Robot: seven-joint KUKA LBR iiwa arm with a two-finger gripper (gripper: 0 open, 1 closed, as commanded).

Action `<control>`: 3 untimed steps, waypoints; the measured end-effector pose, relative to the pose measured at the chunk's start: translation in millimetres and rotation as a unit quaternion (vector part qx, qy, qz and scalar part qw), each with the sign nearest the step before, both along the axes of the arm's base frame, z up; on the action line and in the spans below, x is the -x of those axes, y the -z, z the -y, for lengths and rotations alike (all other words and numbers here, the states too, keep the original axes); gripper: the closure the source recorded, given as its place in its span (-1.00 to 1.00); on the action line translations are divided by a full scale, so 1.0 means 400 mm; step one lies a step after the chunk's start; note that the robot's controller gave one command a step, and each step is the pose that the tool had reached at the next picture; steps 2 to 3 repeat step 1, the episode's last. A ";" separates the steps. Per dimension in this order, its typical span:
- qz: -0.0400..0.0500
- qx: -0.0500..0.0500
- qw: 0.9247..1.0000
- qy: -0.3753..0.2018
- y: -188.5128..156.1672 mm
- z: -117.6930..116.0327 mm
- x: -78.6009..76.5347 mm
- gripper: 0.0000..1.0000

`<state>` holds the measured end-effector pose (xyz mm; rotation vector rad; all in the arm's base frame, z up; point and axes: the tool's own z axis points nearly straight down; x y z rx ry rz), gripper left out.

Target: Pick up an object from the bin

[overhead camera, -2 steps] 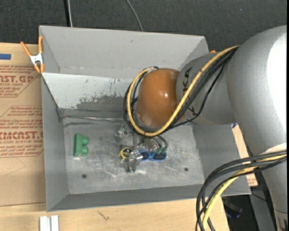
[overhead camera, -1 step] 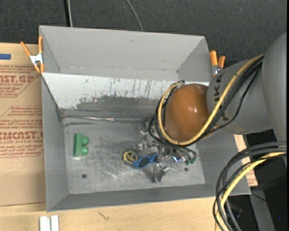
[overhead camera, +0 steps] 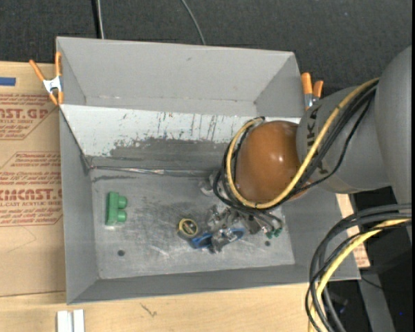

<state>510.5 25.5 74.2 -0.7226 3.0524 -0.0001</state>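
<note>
the gripper (overhead camera: 238, 225) is hovering low over a small heap (overhead camera: 221, 235) at the bin's (overhead camera: 159, 126) right; nothing is seemingly lifting yet, and i cannot tell whether it is gripping.

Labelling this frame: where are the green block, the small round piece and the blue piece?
green block (overhead camera: 115, 209), camera view, middle of its top.
small round piece (overhead camera: 187, 227), camera view, its centre.
blue piece (overhead camera: 201, 240), camera view, its middle.

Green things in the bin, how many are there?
2: a green block at the floor's left, a small green bit beside the gripper. Others may hide under the arm.
</note>
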 end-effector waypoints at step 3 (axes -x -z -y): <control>0.002 0.000 1.000 0.005 -0.362 -0.016 0.018 1.00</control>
